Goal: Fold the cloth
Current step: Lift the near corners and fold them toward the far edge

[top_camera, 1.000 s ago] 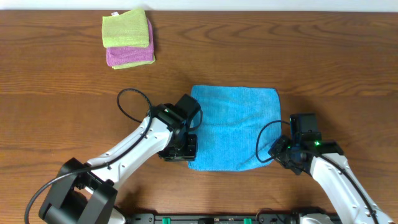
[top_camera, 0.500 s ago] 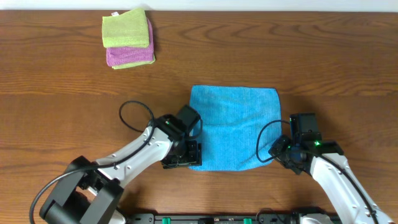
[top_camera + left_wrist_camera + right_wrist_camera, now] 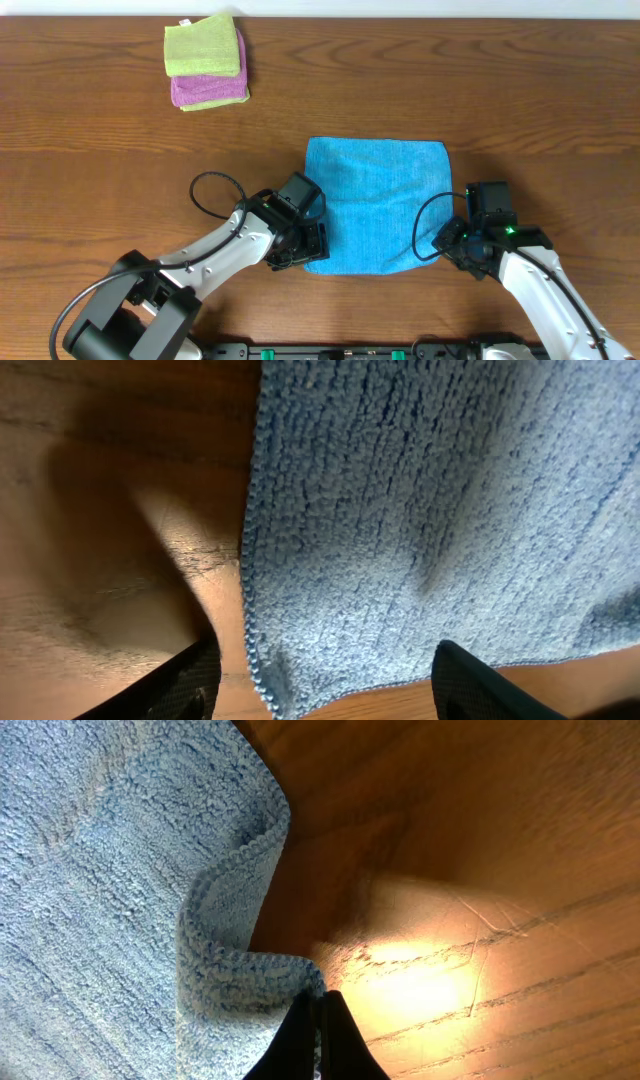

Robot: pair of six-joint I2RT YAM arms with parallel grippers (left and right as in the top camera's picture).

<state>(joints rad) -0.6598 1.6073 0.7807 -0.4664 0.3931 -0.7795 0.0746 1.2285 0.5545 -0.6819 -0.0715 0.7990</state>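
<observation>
A blue cloth lies spread flat on the wooden table in the overhead view. My left gripper is open at its near left corner, the fingers straddling that corner in the left wrist view. My right gripper is shut on the cloth's near right corner, and the edge curls up where the fingers pinch it.
A stack of folded green and pink cloths sits at the far left of the table. Black cables loop beside both arms.
My left gripper has moved down lower over the cloth's near left corner. The right arm has not moved.
</observation>
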